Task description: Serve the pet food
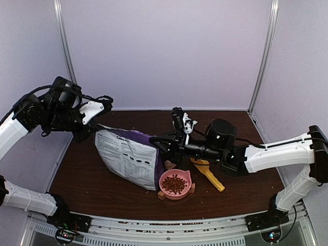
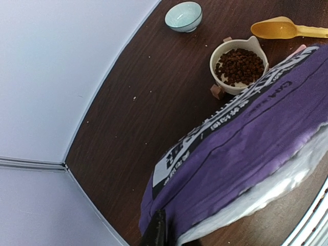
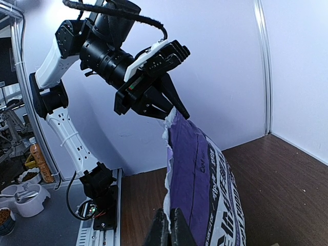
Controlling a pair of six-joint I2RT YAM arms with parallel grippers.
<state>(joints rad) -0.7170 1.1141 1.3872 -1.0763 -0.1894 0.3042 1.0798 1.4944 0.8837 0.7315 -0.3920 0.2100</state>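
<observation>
Purple film with a white, densely printed panel forms the crinkled plastic pet-food bag (image 1: pixel 128 156). It stands upright on the dark wood-grain desk (image 1: pixel 82 174), and its torn top edge is ragged and whitish. The left gripper (image 3: pixel 176 108) is clenched on one upper corner of the bag. The right gripper (image 3: pixel 168 226) is clamped on the opposite side of the mouth, so the top hangs between them.

The small dark reddish-brown kibble pellets (image 1: pixel 175 184), rounded and matte, are heaped in a smooth pink round bowl (image 1: pixel 186 177) just beside the bag's lower right corner. A yellow plastic scoop (image 1: pixel 207 173) lies flat near the bowl, under the right arm. In the left wrist view a small pale-green glazed bowl (image 2: pixel 183 15) sits well apart from the pink one.

Bare wood shows to the left of the bag and in front of it. Plain white walls (image 1: pixel 164 51) close the desk at the back and on both sides.
</observation>
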